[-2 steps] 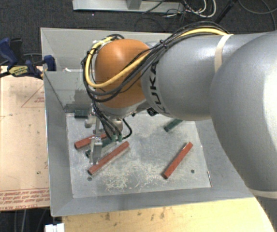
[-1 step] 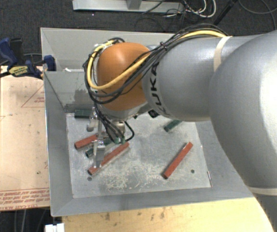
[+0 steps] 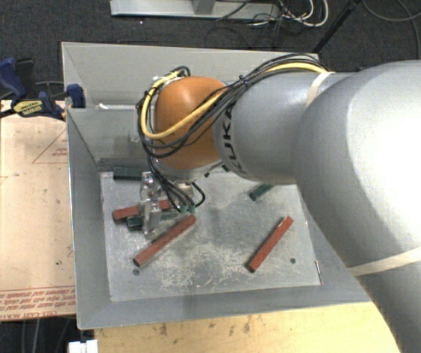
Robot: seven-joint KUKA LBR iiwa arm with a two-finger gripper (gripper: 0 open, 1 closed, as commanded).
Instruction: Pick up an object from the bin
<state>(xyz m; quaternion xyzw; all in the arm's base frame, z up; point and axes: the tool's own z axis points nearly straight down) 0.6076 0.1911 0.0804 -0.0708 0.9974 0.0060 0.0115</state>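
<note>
Jaws: apart or together cannot be told; low at bin (image 3: 85, 197) left, over short red stick (image 3: 127, 213), long red stick (image 3: 164, 241) just beside.

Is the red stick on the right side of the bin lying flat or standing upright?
Lying flat: the red stick rests along its whole length on the bin floor.

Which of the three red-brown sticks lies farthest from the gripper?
The red-brown stick on the right of the bin, lying alone; the short stick and the long stick lie beside the gripper.
</note>
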